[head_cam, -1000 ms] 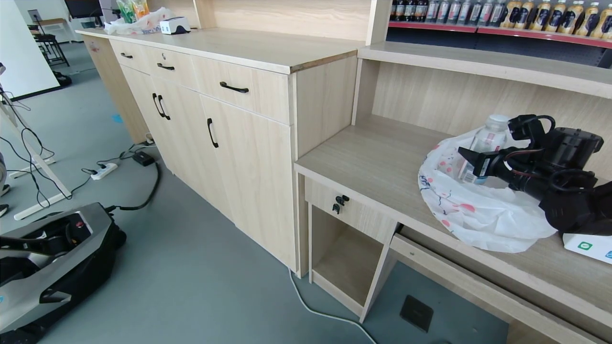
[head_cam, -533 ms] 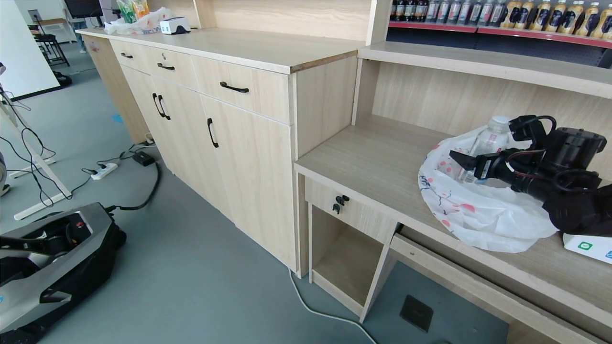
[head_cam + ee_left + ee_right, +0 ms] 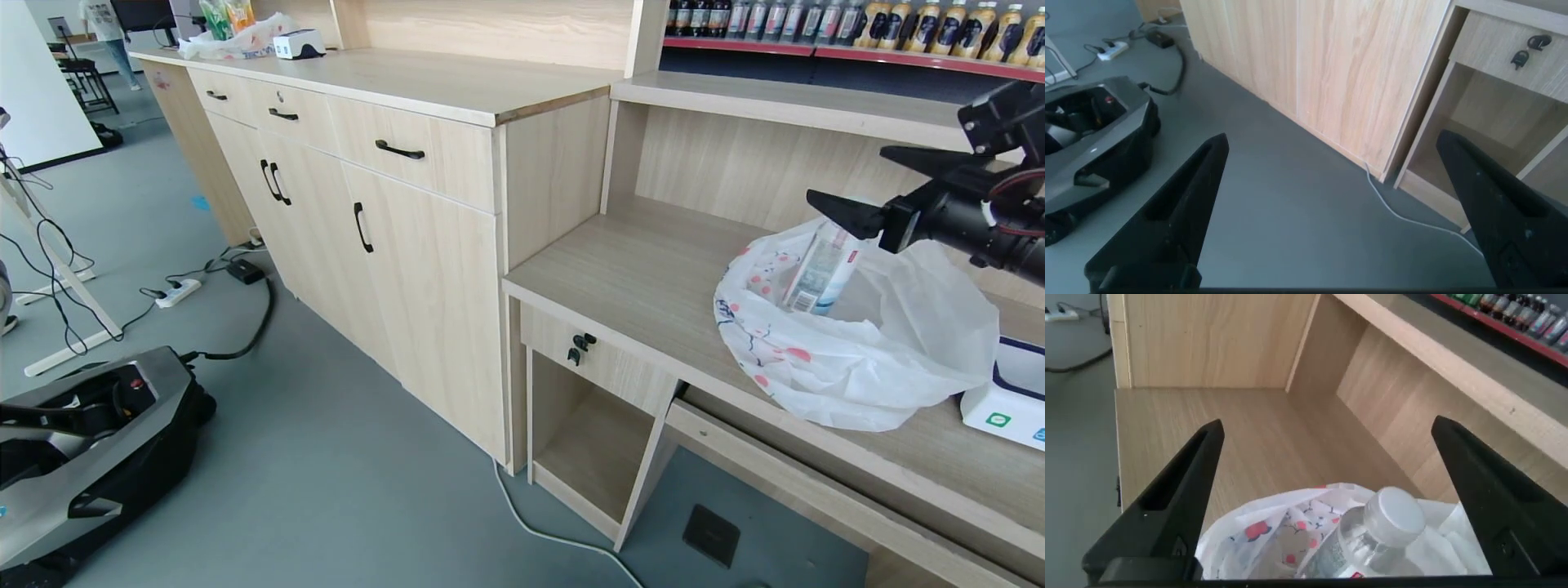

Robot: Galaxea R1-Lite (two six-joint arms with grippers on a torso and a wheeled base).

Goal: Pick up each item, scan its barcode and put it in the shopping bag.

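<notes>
Risen out of the shopping bag (image 3: 816,367) since a second ago, the right pincer (image 3: 847,174) now hangs above it, released and empty. The water bottle (image 3: 819,269) leans inside the bag on the worktop (image 3: 653,278), just below the pincer's tips. Bagging this item looks done, so the next move calls for drawing clear of the loose bag rim and fetching another item to scan; the left pincer (image 3: 1331,143) hangs released over the floor.

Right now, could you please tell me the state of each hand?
Left hand: open, holding nothing.
Right hand: open, holding nothing, above the shopping bag with the bottle inside.
</notes>
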